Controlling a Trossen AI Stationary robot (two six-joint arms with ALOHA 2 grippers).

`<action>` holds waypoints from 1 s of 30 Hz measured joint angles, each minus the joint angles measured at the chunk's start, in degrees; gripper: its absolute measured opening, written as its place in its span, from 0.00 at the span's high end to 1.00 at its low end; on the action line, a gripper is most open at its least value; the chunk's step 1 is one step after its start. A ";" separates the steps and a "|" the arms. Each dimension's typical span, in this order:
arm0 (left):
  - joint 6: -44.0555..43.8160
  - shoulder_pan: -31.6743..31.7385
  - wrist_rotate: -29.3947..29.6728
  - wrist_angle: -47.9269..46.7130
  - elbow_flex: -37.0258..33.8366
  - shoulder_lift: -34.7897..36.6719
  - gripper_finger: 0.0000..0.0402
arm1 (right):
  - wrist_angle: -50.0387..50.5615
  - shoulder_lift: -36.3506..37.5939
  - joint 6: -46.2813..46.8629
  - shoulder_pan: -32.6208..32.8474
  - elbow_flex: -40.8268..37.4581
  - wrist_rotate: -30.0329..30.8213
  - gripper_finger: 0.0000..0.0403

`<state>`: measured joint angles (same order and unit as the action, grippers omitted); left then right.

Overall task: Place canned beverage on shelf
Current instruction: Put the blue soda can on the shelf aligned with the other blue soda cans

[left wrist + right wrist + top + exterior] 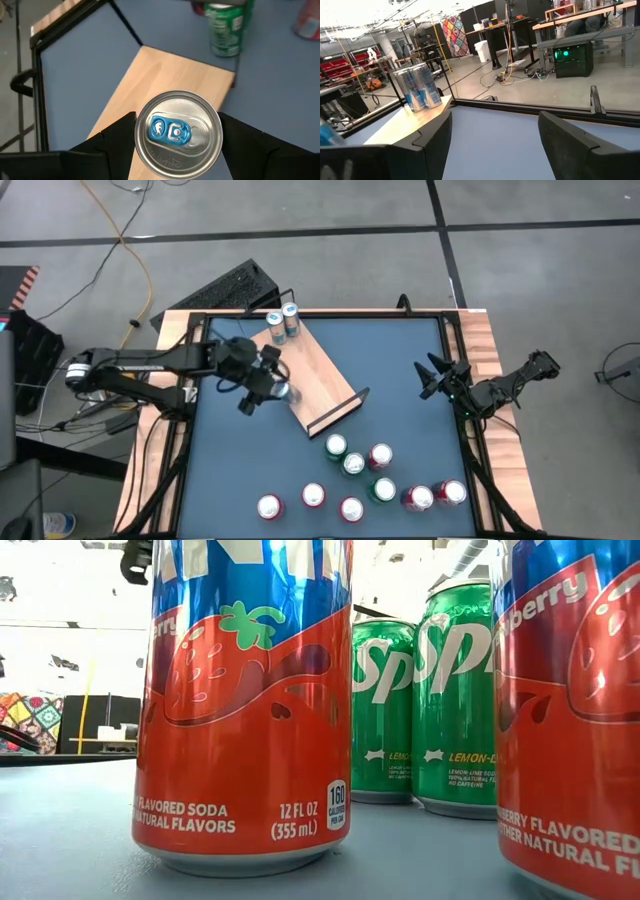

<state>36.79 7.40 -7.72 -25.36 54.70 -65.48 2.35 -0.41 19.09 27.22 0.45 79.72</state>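
Holding the silver can (pixel 178 133) between them, your left jaws (pixel 268 385) grip it over the shelf (pixel 318 380) edge; lower it straight onto the board, clear of the two blue cans (pixel 281 322) beyond. Right jaws (pixel 437 376) wait open, well apart.

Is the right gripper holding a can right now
No, the right gripper stands open with nothing between its fingers, parked at the table's right edge.
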 joint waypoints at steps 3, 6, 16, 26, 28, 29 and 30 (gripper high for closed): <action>-0.96 1.96 -2.42 -1.29 2.96 -2.25 0.42 | 0.00 -0.01 0.40 0.00 -0.02 0.02 0.30; 0.15 3.69 -5.44 -3.07 4.90 -3.68 0.42 | 0.00 -0.01 0.42 0.00 -0.01 0.01 0.30; 6.72 6.02 -6.79 -5.68 6.46 -9.06 0.42 | 0.00 0.00 0.48 0.00 -0.02 0.00 0.30; -1.27 7.09 -7.51 -4.30 8.30 -9.11 0.34 | 0.00 0.00 0.55 0.00 -0.01 -0.02 0.30; -1.80 7.23 -7.46 -4.40 8.30 -9.11 0.31 | 0.00 0.01 0.54 0.00 -0.01 -0.02 0.30; -1.78 7.23 -7.49 -4.40 8.30 -9.18 0.30 | 0.00 -0.01 0.53 0.00 -0.02 -0.02 0.30; -1.62 7.23 -7.51 -4.42 8.30 -9.40 0.29 | -0.02 0.01 0.51 0.00 -0.02 -0.02 0.30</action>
<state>35.17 14.63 -15.24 -29.78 63.00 -74.88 2.33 -0.40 19.59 27.22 0.43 79.70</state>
